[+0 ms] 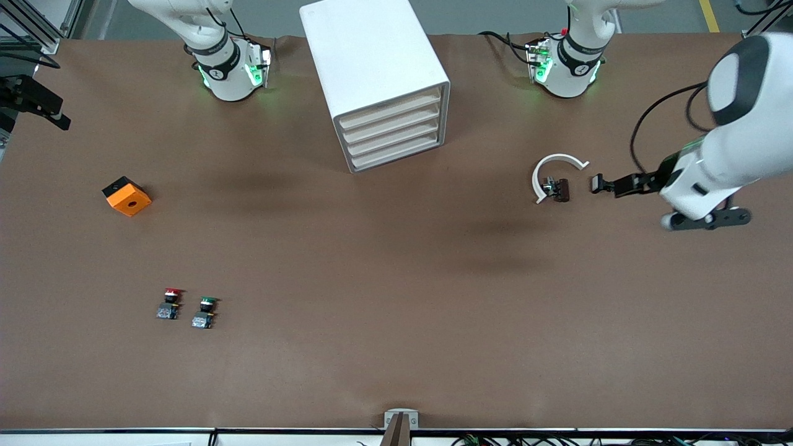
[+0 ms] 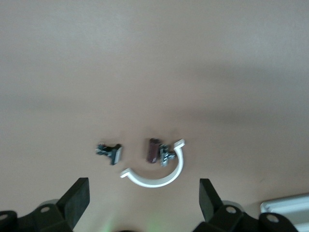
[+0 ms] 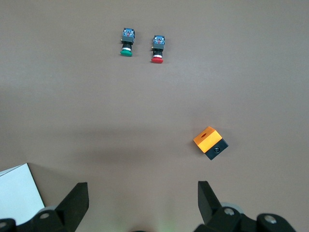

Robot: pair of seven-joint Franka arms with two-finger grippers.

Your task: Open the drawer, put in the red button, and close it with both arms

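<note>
The right arm waits up high while the left arm moves, and the drawers are all shut.

The red button [image 1: 170, 304] sits on the brown table [image 1: 396, 322] toward the right arm's end, just beside a green button [image 1: 205, 312] and nearer to the front camera than the orange box [image 1: 126, 196]. The white drawer box [image 1: 378, 80] stands between the two arm bases. The left gripper [image 2: 144, 200] hangs wide open and holds nothing, over a white ring piece [image 1: 556, 173] and a small dark part [image 1: 557, 189]. The right gripper [image 3: 143, 200] is wide open too and holds nothing, up over the table near the orange box.
</note>
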